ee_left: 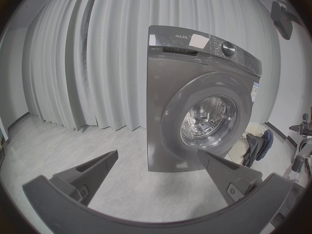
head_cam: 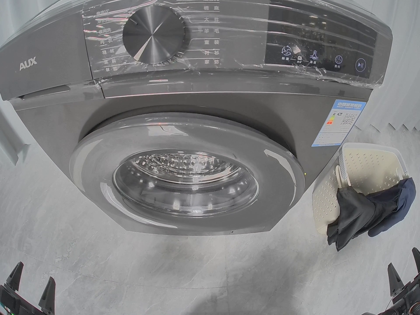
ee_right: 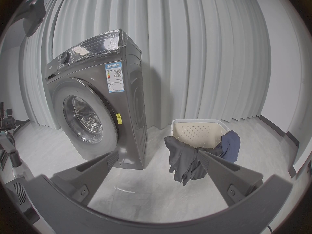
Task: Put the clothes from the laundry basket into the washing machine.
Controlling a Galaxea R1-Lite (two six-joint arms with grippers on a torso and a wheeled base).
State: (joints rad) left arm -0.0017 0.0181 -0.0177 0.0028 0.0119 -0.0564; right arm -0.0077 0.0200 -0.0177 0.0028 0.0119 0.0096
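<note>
A grey front-loading washing machine [head_cam: 197, 110] stands straight ahead, its round glass door [head_cam: 186, 173] shut. To its right on the floor sits a cream laundry basket [head_cam: 372, 165] with dark clothes [head_cam: 367, 211] draped over its front rim, a black piece and a navy one. The basket [ee_right: 200, 132] and clothes [ee_right: 185, 160] also face my right wrist camera. My left gripper [head_cam: 30, 283] is low at the left, open and holding nothing. My right gripper [head_cam: 404, 270] is low at the right, open and holding nothing, well short of the basket. The machine [ee_left: 198, 104] stands ahead of my left gripper [ee_left: 157, 155].
Pale tiled floor [head_cam: 175, 267] stretches in front of the machine. White pleated curtains [ee_right: 201, 56] hang behind machine and basket. A wall with dark skirting [ee_right: 279, 127] lies to the right of the basket.
</note>
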